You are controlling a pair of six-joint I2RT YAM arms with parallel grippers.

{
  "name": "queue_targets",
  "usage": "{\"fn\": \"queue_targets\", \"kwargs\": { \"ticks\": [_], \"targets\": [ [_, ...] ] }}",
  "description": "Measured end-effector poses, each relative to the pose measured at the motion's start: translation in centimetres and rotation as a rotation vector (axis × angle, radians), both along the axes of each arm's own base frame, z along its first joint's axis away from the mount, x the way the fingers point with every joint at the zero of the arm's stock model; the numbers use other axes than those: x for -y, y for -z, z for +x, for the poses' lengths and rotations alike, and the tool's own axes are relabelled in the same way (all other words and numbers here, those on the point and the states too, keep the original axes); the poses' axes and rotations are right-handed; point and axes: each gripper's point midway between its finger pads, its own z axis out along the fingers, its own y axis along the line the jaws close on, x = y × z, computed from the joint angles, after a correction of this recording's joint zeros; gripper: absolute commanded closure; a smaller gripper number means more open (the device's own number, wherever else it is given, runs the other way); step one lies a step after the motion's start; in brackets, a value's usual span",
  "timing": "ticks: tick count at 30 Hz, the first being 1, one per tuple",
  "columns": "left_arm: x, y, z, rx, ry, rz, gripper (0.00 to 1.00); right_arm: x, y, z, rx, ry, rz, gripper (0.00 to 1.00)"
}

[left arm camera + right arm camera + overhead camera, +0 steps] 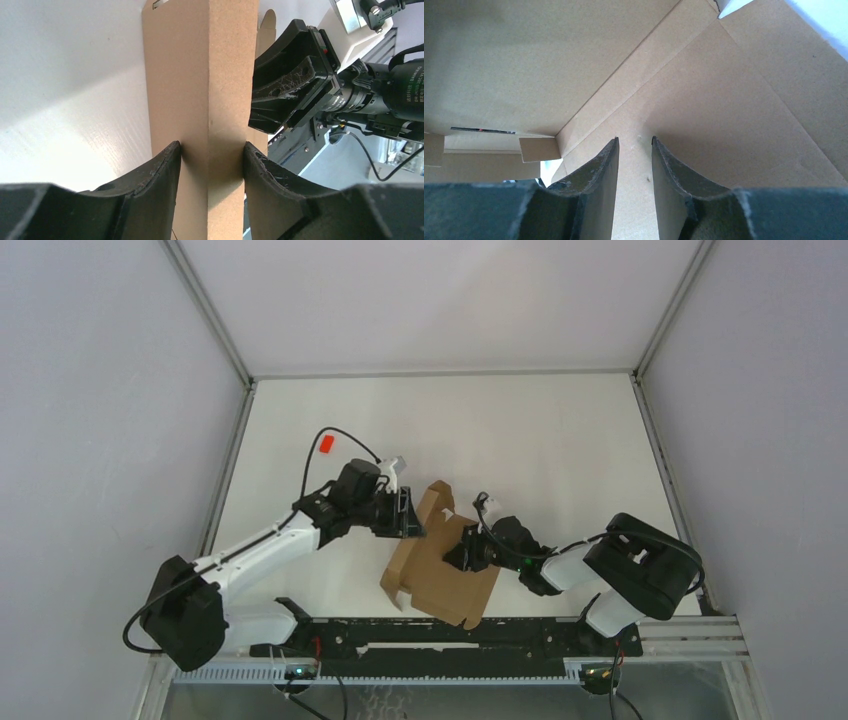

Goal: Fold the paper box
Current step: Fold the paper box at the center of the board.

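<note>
left gripper (212, 150) part open at an upright wall of the paper box (438, 575), wall centred between its pads. right gripper (635, 142) jaws narrow, tips at the box's inner panel just ahead, can't tell if it pinches anything. Judgement: hold the wall square, right pins the panel beside the crease, else it buckles

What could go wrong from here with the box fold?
1. The left gripper has not yet clamped the raised wall of the paper box; it might slip and the wall spring back.
2. The right gripper sits close beside that wall; the two could collide.
3. The box's near corner is at the black rail; it may snag.
</note>
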Motion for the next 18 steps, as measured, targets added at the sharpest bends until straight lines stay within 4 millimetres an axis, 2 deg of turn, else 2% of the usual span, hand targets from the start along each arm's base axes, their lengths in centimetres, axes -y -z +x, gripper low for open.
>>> {"fn": "queue_targets", "kwargs": {
  "ticks": [6, 18],
  "targets": [
    [0.3, -0.3, -0.3, 0.012, 0.015, 0.070, 0.48, 0.0, 0.0, -0.1, -0.001, -0.003, -0.002, 0.61],
    [0.1, 1.1, -0.3, -0.003, 0.013, 0.213, 0.48, 0.0, -0.1, -0.2, -0.002, -0.005, -0.002, 0.61]
  ]
}}
